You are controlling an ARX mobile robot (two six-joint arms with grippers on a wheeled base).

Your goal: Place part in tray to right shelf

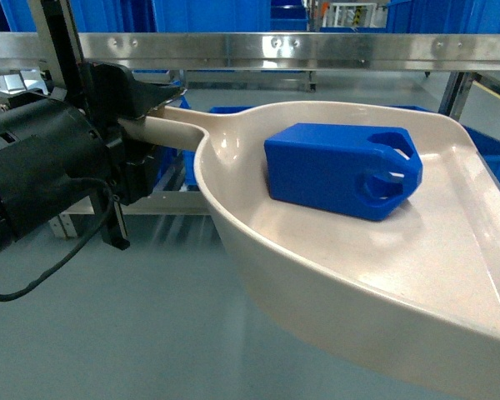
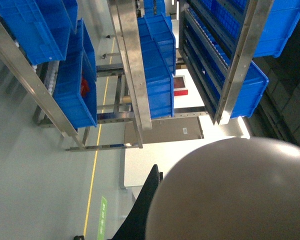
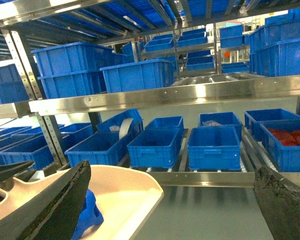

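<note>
In the head view the left hand (image 1: pixel 137 125) is clamped on the handle of the tray (image 1: pixel 333 275), which hangs in the air above the floor. The part (image 1: pixel 342 169) lies loose in the tray's bowl, holed end toward the open lip. The steel rail of the right shelf (image 1: pixel 317 50) crosses behind.

The left wrist view shows the tray's rounded underside (image 2: pixel 235 192) at the lower right, with blue crates (image 2: pixel 157 75) on racks beyond.

In the right wrist view the right hand (image 3: pixel 170 205) is spread apart and empty, near the tray's lip (image 3: pixel 125 195).

Nothing restrains the part, so tilting toward the lip or clipping the rail could spill it.
</note>
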